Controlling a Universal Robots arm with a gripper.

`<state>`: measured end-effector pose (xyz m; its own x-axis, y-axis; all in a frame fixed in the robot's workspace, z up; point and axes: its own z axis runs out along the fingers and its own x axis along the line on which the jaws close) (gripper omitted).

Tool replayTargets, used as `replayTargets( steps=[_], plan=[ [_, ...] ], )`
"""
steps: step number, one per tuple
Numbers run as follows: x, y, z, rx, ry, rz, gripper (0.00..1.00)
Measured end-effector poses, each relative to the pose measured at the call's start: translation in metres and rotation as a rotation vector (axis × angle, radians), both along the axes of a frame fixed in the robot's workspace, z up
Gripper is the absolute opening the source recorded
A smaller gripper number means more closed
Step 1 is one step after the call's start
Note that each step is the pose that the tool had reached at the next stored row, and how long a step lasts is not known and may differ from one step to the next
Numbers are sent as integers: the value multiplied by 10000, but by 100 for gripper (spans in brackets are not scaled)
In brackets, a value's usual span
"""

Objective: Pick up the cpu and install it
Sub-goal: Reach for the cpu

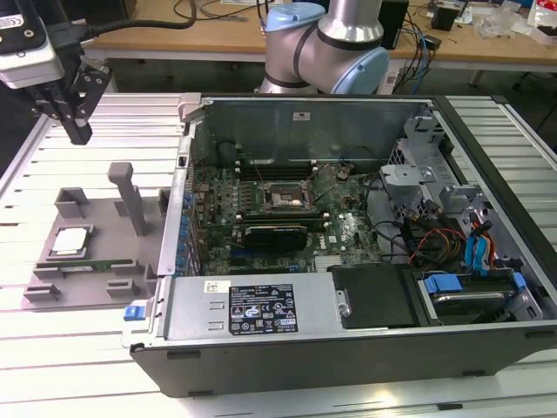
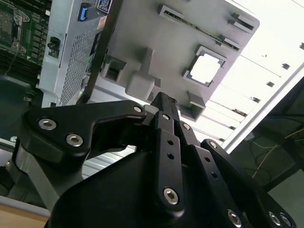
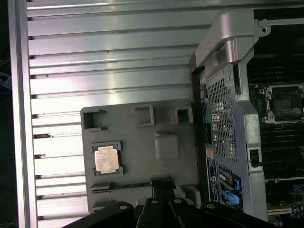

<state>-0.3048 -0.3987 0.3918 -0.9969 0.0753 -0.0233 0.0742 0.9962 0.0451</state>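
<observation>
The slatted table [image 1: 52, 348] carries an open PC case [image 1: 348, 348] & just beside it a grey tray [image 1: 100, 222]. The cpu [image 1: 71, 241] lies flat in a pocket near the tray's edge farthest from the case, about mid-edge. It's square, so no long side to line up w/. The gripper [image 1: 78, 132] hangs high above the tray, fingers [image 3: 157, 185] pressed together, holding nothing. The cpu sits well below them, off to the side away from the case

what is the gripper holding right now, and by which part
Nothing. The gripper hangs shut and empty, apart from the cpu, which lies in a recess of the grey tray.
</observation>
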Motion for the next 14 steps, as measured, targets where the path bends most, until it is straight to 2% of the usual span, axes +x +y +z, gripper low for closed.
replayTargets(
  steps=[6, 10, 14],
  plan=[
    [-143, 0, -9, 0, 0, 1, 11],
    [-330, 0, -14, 0, -1, 0, 11],
    [-410, 0, -14, 0, 0, 0, 11]
  ],
)
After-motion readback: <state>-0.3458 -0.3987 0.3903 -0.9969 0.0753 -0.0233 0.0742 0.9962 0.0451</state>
